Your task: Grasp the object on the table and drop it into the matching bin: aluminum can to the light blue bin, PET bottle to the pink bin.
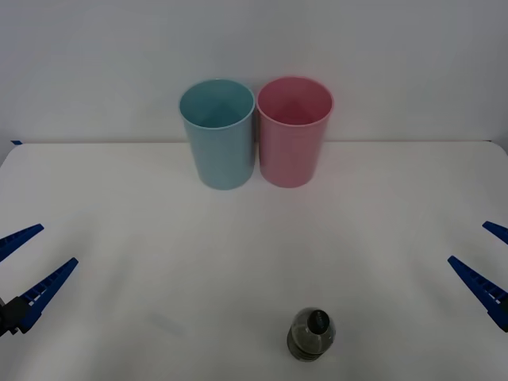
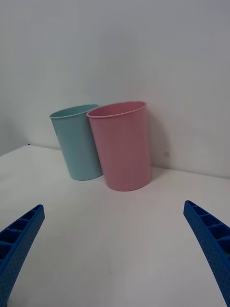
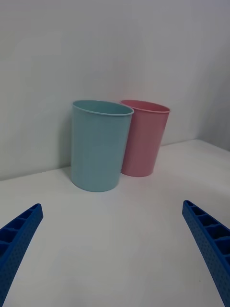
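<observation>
Standing upright between my two sets of fingers, nearer the right, the PET bottle [image 1: 311, 333] is ungrasped. Beyond sit the pink bin [image 1: 294, 131] and light blue bin [image 1: 217, 132], probably touching. Left gripper [image 1: 22, 266] and right gripper [image 1: 486, 258] spread wide, empty; everything remains.

From my end the PET bottle [image 1: 312, 334] is standing upright near the front edge of the white table [image 1: 119, 206], clear plastic with a black cap and dark contents. Way back by the wall I've got the light blue bin [image 1: 217, 133] and the pink bin [image 1: 294, 132], both upright, side by side, pink on the right.
</observation>
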Motion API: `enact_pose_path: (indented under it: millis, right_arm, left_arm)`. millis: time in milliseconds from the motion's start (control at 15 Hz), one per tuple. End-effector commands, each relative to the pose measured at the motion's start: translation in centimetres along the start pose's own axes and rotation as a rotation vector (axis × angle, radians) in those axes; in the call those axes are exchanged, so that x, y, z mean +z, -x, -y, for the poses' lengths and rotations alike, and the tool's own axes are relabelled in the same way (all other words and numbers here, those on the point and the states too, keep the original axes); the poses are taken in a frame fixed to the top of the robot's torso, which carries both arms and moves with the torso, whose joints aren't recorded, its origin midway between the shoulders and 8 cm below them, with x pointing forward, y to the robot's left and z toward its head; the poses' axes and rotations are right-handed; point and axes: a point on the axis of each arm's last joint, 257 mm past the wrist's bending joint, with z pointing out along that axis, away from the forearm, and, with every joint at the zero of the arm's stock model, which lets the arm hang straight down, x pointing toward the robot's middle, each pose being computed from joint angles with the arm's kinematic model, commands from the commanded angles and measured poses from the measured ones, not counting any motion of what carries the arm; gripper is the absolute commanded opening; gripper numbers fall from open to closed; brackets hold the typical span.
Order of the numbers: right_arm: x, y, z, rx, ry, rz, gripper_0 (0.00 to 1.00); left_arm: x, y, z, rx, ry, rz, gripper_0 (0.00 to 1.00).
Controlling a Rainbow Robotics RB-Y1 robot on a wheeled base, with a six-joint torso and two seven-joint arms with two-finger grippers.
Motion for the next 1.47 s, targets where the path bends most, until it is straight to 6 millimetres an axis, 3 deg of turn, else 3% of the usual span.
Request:
enact_pose_path:
  millis: [67, 533, 1133, 1467]
  right_arm:
    - [0.0, 0.0, 0.0, 0.000, 0.000, 0.000, 1.00]
    - [-0.4, -0.5, -1.3, -0.005, 0.064, -0.025, 1.00]
    - [-1.4, -4.5, -4.9, -0.048, 0.278, -0.170, 1.00]
    - [-1.8, -5.7, -6.7, -0.091, 0.380, -0.219, 1.00]
  left_arm:
    - [0.0, 0.0, 0.0, 0.000, 0.000, 0.000, 1.00]
    - [0.0, 0.0, 0.0, 0.000, 0.000, 0.000, 1.00]
    - [0.0, 0.0, 0.0, 0.000, 0.000, 0.000, 1.00]
    - [0.0, 0.0, 0.0, 0.000, 0.000, 0.000, 1.00]
